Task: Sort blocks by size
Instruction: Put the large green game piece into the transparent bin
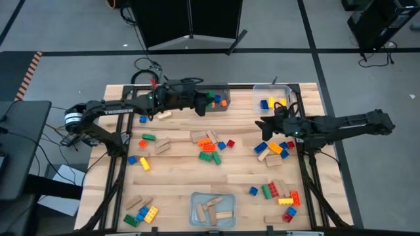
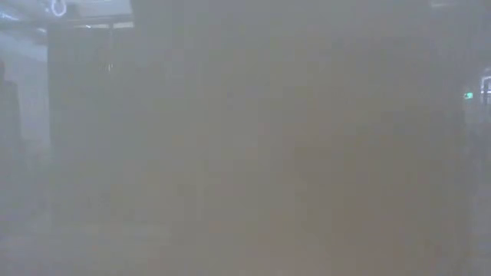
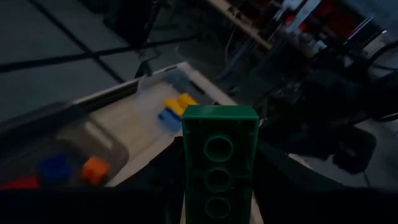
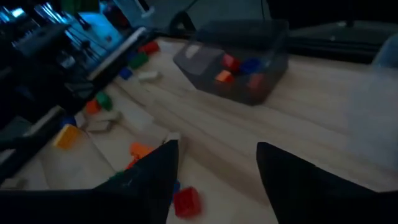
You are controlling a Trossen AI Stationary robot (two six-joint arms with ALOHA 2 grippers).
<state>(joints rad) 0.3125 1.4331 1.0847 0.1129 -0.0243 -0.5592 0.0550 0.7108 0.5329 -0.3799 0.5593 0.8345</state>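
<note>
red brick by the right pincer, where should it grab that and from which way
Judging by the right wrist view, the red brick lies flat on the table just ahead of the open right pincer. Coming straight down and closing across its two side walls looks best; its neighbours may crowd one side.

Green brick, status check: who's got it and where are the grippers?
Left gripper shut on green brick, beside far-left bin. Right gripper open, empty, hovering over table near far-right bin. Low view fogged.
</note>
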